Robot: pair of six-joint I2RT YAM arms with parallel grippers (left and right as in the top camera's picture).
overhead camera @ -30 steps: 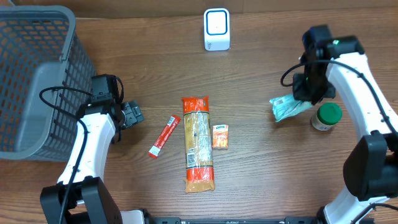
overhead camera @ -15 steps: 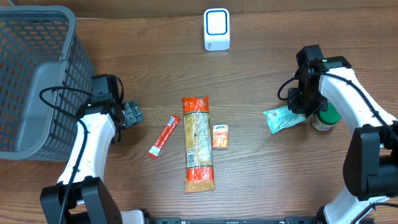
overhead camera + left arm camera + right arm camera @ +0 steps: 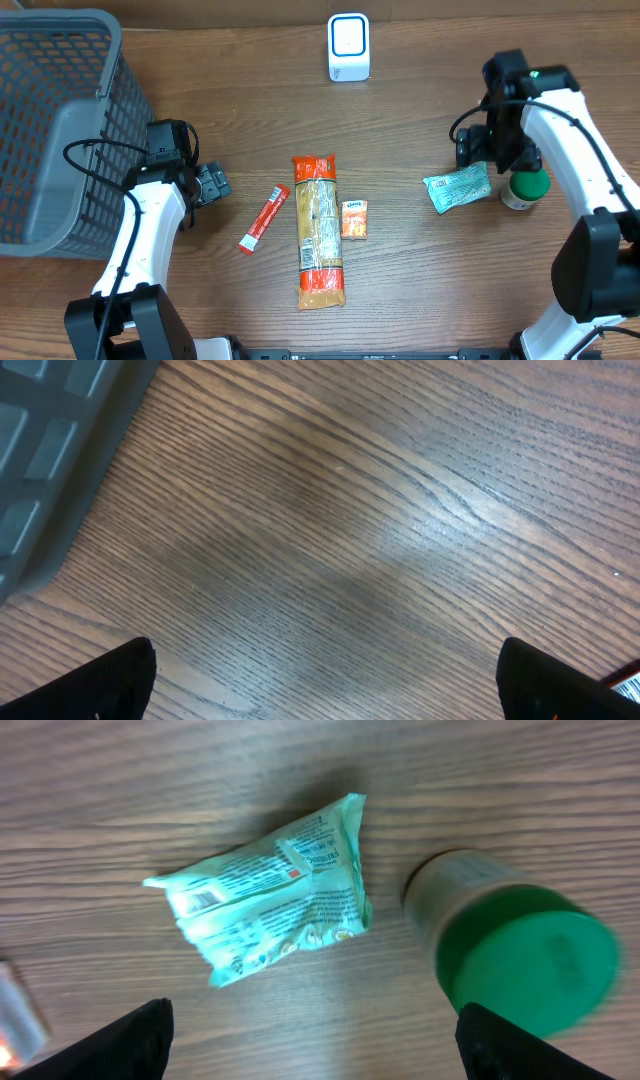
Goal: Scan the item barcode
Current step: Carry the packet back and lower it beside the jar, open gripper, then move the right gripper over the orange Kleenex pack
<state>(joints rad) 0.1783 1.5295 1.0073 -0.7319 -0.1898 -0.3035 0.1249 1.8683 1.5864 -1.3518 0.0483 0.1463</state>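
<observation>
beside the jar [image 3: 524,186], the right hand [image 3: 315,1042] had just opened, leaving the packet [image 3: 457,189] on the desk [image 3: 420,110], probably already scanned.

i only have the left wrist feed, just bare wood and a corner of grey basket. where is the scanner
Observer: A white box with a blue-ringed face, likely the scanner, stands near the far edge of the table, about mid-width.
Operator: is either arm holding an item
Observer: No. The right gripper is open above a mint green packet that lies flat on the table.
Operator: any barcode showing on it
Observer: Yes, the right wrist view shows a small barcode facing up near one end of the packet.
</observation>
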